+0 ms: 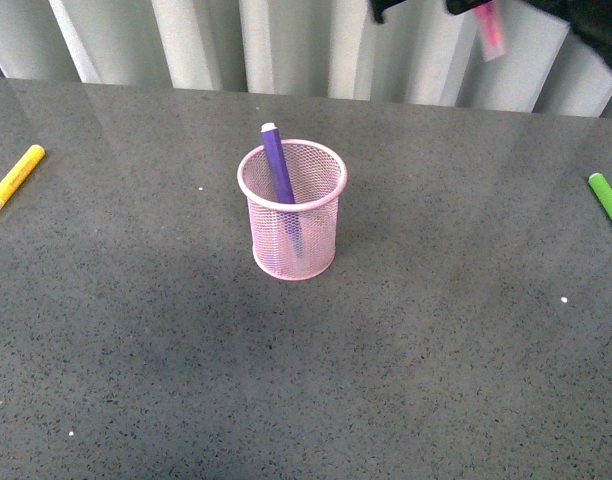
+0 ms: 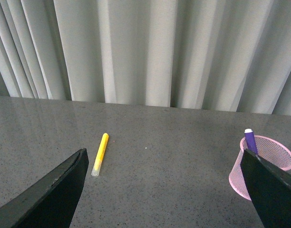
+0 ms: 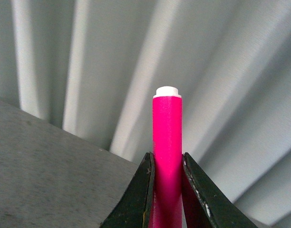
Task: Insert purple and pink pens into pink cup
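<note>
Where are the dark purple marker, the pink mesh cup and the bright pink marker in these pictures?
Dark purple marker [image 1: 277, 165]: front view, on its barrel.
Light pink wire-mesh cup [image 1: 316, 240]: front view, on its mesh wall.
Magenta pink marker [image 3: 167, 137]: right wrist view, on its barrel below the white end.

Purple pen [image 1: 277, 165], pink mesh cup [image 1: 292, 235]

No legible text, label, brand, number or sign on any pen, cup or surface.
</note>
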`<action>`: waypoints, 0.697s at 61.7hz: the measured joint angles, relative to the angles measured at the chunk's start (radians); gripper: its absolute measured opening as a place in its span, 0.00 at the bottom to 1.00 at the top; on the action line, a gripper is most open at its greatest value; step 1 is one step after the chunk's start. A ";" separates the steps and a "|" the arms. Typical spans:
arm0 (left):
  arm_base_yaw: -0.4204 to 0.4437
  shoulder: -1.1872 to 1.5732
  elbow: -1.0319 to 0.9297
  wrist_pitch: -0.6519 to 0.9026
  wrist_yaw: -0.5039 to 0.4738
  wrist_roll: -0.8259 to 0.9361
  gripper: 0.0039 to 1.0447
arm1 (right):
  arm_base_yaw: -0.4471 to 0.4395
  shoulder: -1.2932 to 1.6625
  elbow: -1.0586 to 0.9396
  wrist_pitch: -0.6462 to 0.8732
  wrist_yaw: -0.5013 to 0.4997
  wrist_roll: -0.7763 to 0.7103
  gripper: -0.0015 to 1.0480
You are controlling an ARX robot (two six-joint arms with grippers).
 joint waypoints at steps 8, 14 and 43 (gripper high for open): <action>0.000 0.000 0.000 0.000 0.000 0.000 0.94 | 0.096 0.075 -0.014 0.141 0.058 0.000 0.11; 0.000 0.000 0.000 0.000 0.000 0.000 0.94 | 0.148 0.124 -0.014 0.218 0.079 0.008 0.11; 0.000 0.000 0.000 0.000 0.000 0.000 0.94 | 0.130 0.260 0.099 0.230 0.053 0.108 0.11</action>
